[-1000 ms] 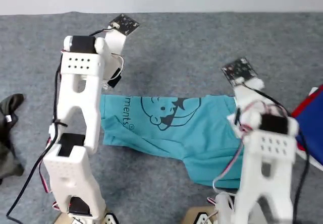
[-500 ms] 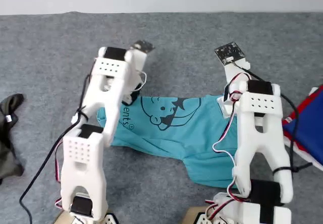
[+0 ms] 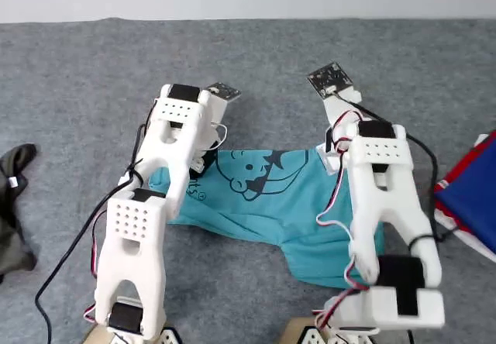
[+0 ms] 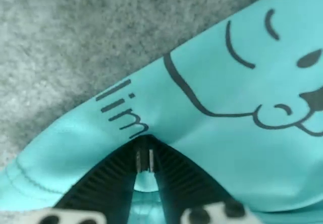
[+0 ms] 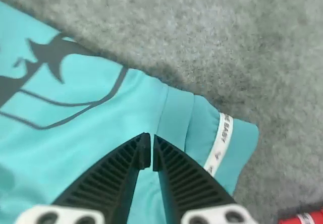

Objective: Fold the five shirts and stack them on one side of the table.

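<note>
So there's one teal cotton t-shirt (image 3: 263,197) lying folded in half lengthwise across the middle of the grey carpet-like table cover (image 3: 77,73), print side up. The print is a dark outline cartoon animal face (image 3: 252,173) with a line of dark lettering (image 4: 121,110) next to it. There's also a white woven label strip (image 5: 219,143) with small writing on it, sitting in the folded collar.

Count-wise it's three pieces of clothing: the teal shirt, one dark bunched-up garment (image 3: 14,204) at the far left edge, and one red and blue garment (image 3: 469,201) at the far right edge. Both of those lie well apart from the teal one.

There are two white arms. The left arm (image 3: 167,166) is over the lettering end of the shirt and the right arm (image 3: 380,181) is over the collar end.

The left gripper (image 4: 144,158) is clenched right on the teal fabric just below the lettering, with the cloth tenting up at its tips.

The right gripper (image 5: 151,153) has its jaws pressed together over the shirt just beside the collar fold. No cloth is actually caught in it.
</note>
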